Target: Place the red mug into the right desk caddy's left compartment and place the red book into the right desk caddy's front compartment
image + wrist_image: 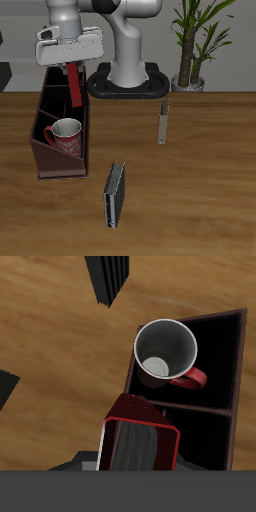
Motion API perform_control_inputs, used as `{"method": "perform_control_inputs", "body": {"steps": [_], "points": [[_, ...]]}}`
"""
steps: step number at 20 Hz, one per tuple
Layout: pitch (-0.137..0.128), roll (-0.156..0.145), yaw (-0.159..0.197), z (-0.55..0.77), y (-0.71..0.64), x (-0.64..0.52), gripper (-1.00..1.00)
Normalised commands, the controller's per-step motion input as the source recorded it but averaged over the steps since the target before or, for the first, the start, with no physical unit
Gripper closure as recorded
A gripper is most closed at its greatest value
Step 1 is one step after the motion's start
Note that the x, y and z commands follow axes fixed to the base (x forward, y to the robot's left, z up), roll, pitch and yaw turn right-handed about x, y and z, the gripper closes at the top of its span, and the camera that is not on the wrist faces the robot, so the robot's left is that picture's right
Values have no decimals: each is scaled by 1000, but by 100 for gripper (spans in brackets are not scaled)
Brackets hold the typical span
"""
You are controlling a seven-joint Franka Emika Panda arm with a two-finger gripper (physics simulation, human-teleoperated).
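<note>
Red mug (65, 134) sits upright inside the caddy (45, 150), in its wide section at the low end. Above the caddy's rear slots, the gripper (75, 85) pinches the red book (75, 83), which hangs upright. On the table lie a dark book (115, 195) and another one (162, 120) farther back.

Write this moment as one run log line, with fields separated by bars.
red mug: upright in caddy wide end section | red book: held by gripper above caddy, not yet inside | dark book: on table
</note>
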Motion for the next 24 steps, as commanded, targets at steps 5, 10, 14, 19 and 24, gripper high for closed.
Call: {"method": "perform_control_inputs", "body": {"steps": [5,10,14,19,24], "points": [[-1,-15,28,-78,-39,0,100],[-13,-5,19,-76,76,-85,100],[-24,-48,-37,-15,-74,3,100],[-11,6,-11,5,-4,-55,100],[14,0,-21,-52,-164,-106,100]]}}
